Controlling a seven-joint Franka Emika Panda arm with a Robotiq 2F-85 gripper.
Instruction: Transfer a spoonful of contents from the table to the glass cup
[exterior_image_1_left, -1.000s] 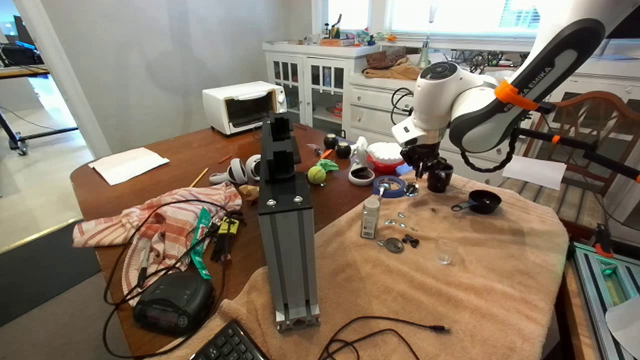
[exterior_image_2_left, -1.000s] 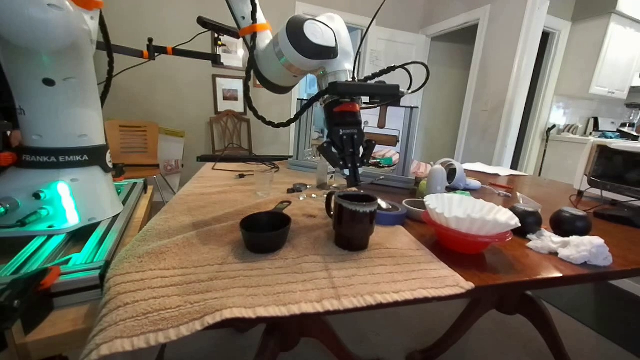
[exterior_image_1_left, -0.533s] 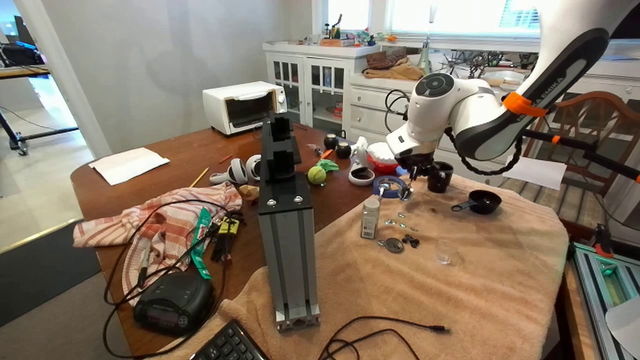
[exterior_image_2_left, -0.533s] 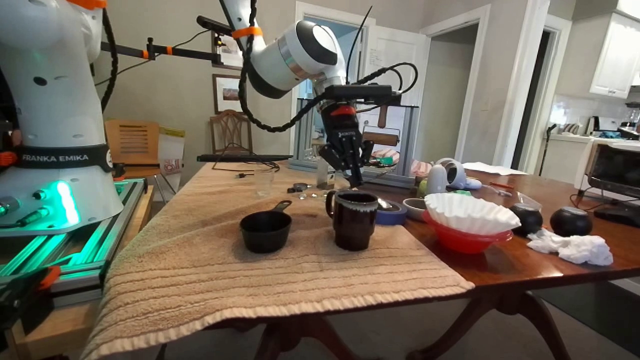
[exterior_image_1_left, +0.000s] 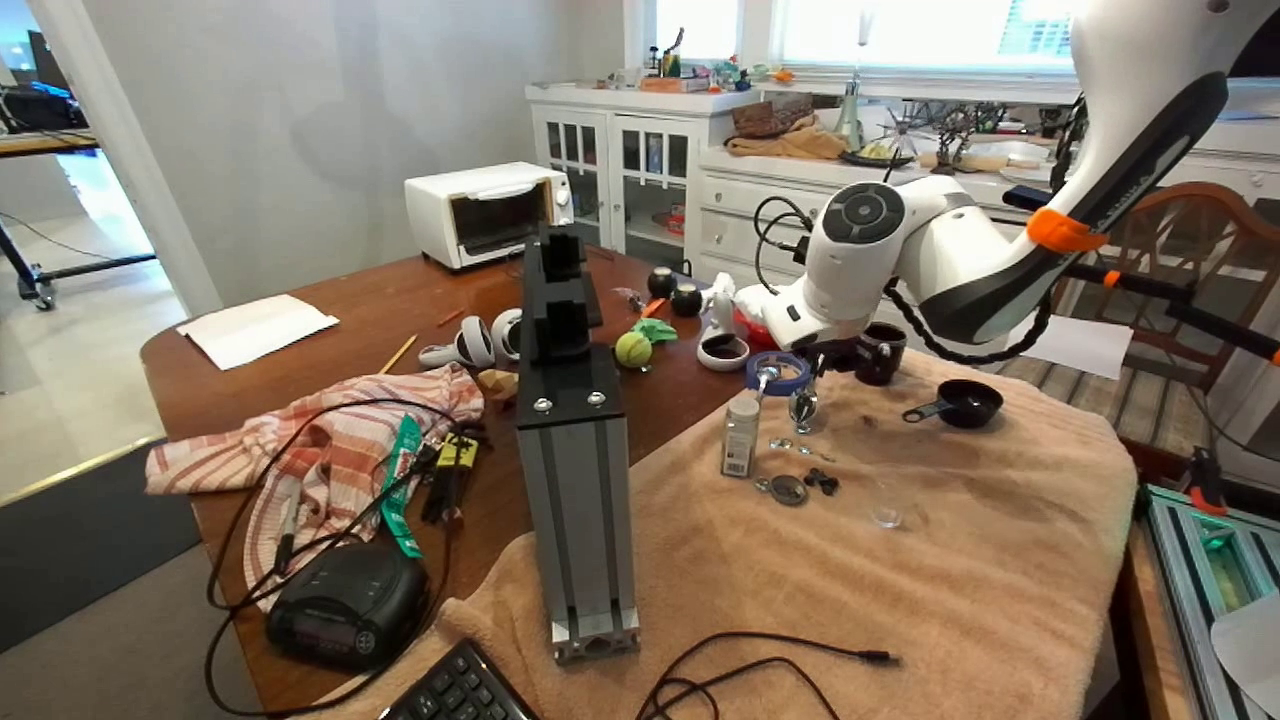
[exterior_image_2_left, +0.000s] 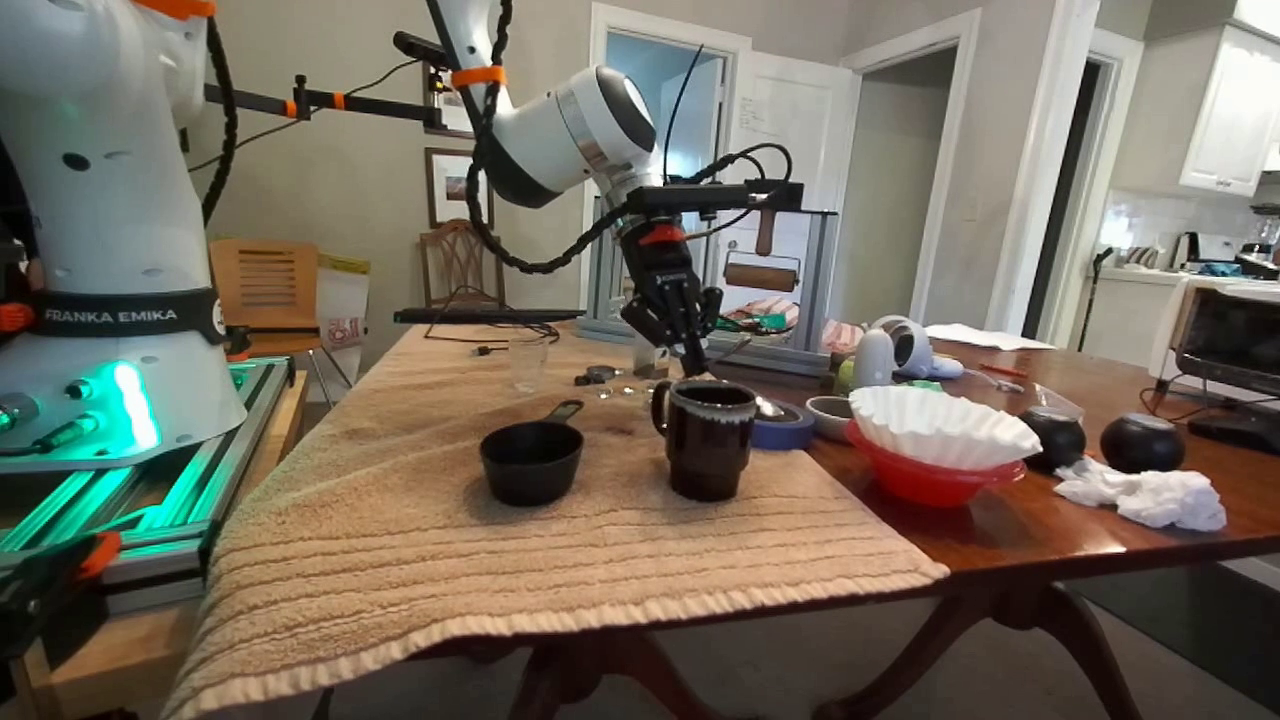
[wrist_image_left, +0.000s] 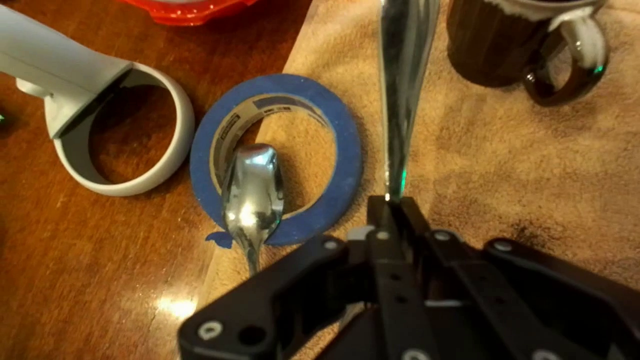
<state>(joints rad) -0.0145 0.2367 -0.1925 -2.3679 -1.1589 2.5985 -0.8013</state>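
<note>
Wrist view has the pincer (wrist_image_left: 393, 202) near a roll of blue tape (wrist_image_left: 348, 150), pinching a silver spoon (wrist_image_left: 406, 90) whose handle shows alongside the roll. In an exterior view the spoon's bowl (exterior_image_1_left: 803, 409) hangs below the pincer near the roll; whether it touches the tan cloth (exterior_image_1_left: 760, 590) I cannot tell. The roll lies across the cloth's edge, partly on the bare wood of the bench (exterior_image_1_left: 370, 308). A second spoon (wrist_image_left: 252, 195) has its bowl over the roll's rim, and a white ringed device (wrist_image_left: 75, 65) sits just beside the roll. The dark mug (exterior_image_2_left: 708, 445) stands near the roll, with a dark smudge (wrist_image_left: 530, 239) on the cloth to that same side of it. Well apart from the roll, in both exterior views, the glass cup (exterior_image_1_left: 887, 510) stands on the cloth.
</note>
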